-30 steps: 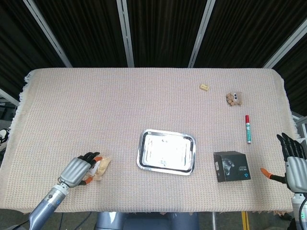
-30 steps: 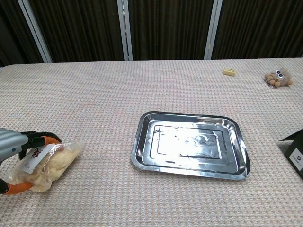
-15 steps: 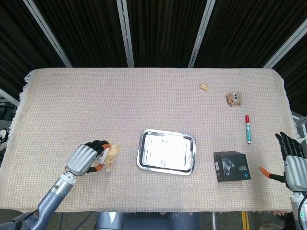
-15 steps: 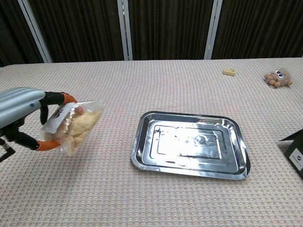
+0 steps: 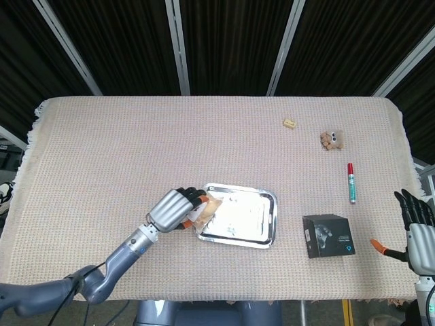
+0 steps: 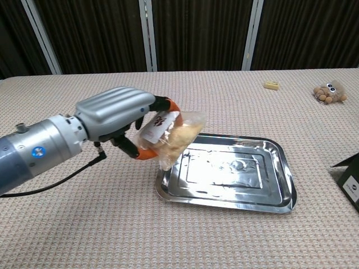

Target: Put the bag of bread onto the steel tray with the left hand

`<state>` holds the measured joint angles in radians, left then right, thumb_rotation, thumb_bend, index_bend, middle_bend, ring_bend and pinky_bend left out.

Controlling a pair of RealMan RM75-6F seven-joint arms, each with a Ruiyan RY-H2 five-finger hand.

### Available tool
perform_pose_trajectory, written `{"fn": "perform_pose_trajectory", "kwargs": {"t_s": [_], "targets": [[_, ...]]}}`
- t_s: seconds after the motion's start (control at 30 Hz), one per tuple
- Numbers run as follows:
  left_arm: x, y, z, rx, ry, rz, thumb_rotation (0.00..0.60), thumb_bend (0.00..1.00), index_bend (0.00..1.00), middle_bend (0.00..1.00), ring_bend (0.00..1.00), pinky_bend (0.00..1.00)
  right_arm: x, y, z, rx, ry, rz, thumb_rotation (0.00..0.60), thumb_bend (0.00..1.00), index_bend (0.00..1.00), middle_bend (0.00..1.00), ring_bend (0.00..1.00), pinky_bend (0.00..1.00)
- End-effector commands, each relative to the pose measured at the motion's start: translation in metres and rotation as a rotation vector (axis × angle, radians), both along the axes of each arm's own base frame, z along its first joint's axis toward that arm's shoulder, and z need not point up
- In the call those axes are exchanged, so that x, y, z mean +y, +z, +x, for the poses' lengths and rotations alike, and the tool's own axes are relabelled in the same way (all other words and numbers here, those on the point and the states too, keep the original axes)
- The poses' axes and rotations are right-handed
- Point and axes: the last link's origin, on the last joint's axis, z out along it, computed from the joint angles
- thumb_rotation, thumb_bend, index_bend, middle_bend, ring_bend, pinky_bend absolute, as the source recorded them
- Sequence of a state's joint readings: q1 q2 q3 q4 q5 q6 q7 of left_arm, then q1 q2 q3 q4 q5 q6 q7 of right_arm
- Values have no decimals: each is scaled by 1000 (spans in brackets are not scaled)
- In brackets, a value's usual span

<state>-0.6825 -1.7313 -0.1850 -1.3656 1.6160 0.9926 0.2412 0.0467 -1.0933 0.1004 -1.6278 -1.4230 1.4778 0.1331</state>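
Left hand (image 6: 120, 120) grips the bread bag (image 6: 171, 134), fingers wrapped round its upper end with the label; bag is airborne, hanging tilted over the left edge of the tray (image 6: 277, 193), not touching it as far as the chest view shows. Head view agrees: left hand (image 5: 173, 209) and bag (image 5: 206, 210) sit right at the tray (image 5: 265, 234) left rim. Change vs earlier: a second ago the bag lay on the cloth at the near-left of the table with the hand closing on it; half a second ago it was lifted, well left of the tray; now the arm has swung right and the bag overlaps the tray's left end. Tray itself hasn't moved. Right hand (image 5: 418, 227) at the right table edge, fingers spread, holding nothing, same pose throughout. Rest unchanged: black box (image 5: 327, 235) right of the tray, red marker (image 5: 351, 182) beyond it, small net bag of eggs and a tan block (image 5: 290, 123) toward the far right of the table (image 5: 136, 142).
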Motion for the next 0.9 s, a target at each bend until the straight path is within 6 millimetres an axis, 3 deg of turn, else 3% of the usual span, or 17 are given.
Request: {"fn": "perform_pose_trajectory", "kwargs": {"t_s": [0.03,0.13,0.17,0.2,0.27,0.3,0.47,0.67,0.77,0.9], "targets": [[8,-14,20,12,-21,-11,600,573,526,229,258,494,2,1,0,1,-2,-3,600,43,0,0,0,0],[11,-28,35,38,-47,-20,600,514,476,210,243,491,4,2,0,4,-4,-3,600,42,0,0,0,0],[11,-33,40,43,-54,-24,600,426,364,167,189,469,5,3,1,6,-4,-5,600,41,0,0,0,0],[11,-36,43,44,-56,-27,600,292,211,101,113,384,5,4,1,7,-4,-6,600,41,0,0,0,0],[10,-44,50,47,-48,-42,600,86,20,12,10,150,6,5,2,9,-4,-6,600,41,0,0,0,0],[10,-50,51,60,-33,-62,600,21,0,0,0,39,6,5,3,11,-2,-4,600,42,0,0,0,0],[10,-53,66,32,13,-91,589,0,0,0,0,0,6,6,6,18,5,1,600,42,0,0,0,0],[14,-35,66,-3,28,-65,578,0,0,0,0,0,4,5,7,21,10,11,600,43,0,0,0,0],[15,-16,52,-43,60,-31,580,13,0,0,0,0,2,4,7,23,15,13,600,42,0,0,0,0],[9,21,11,-90,143,48,580,44,0,0,0,0,0,4,4,44,7,11,600,43,0,0,0,0]]}}
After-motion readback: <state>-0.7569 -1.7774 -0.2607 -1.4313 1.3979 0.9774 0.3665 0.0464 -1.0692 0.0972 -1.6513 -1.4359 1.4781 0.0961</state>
